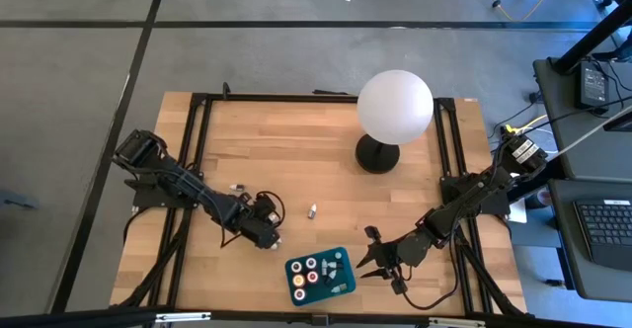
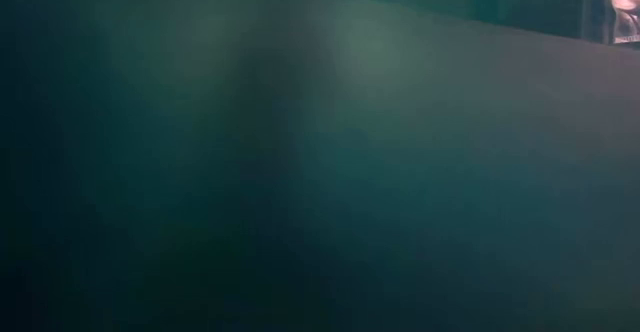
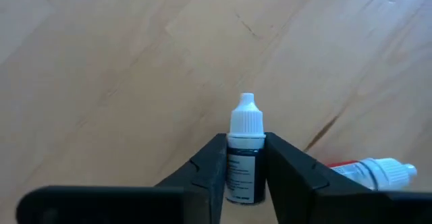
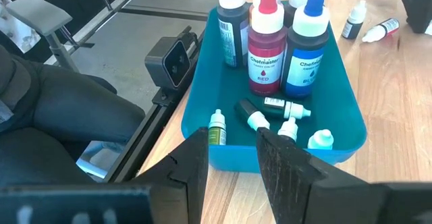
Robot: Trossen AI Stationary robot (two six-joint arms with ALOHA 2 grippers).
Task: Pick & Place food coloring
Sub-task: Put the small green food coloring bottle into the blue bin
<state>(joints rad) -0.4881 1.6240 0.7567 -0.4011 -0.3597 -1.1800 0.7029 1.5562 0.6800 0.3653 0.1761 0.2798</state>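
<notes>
On the wooden table, my left gripper (image 1: 272,235) (image 3: 244,143) is shut on a small dark food coloring bottle (image 3: 244,158) with a white dropper cap. A red bottle (image 3: 368,171) (image 4: 381,28) lies on its side right beside it. The teal tray (image 1: 352,274) (image 4: 283,158) near the front edge holds five tall bottles, purple, red (image 4: 265,45) and blue among them, plus several tiny ones lying on its floor. My right gripper (image 1: 378,259) (image 4: 231,140) hovers open just right of the tray, holding nothing. In the low view the tray's wall (image 2: 320,172) fills the picture. My left gripper pinches the dark bottle's labelled body (image 3: 233,164) between its two fingers (image 3: 209,166), one on each side. The white cap (image 3: 246,119) sticks out past the fingertips, pointing away from the gripper. The fingers come slanting down from the table's left. The bottle's base shows between the fingers.
Two more small bottles lie loose on the wood, one (image 1: 311,210) behind the tray and one (image 1: 237,186) farther left. A white globe lamp (image 1: 393,111) on a black base stands at the back right. A black frame runs along the table's edges.
</notes>
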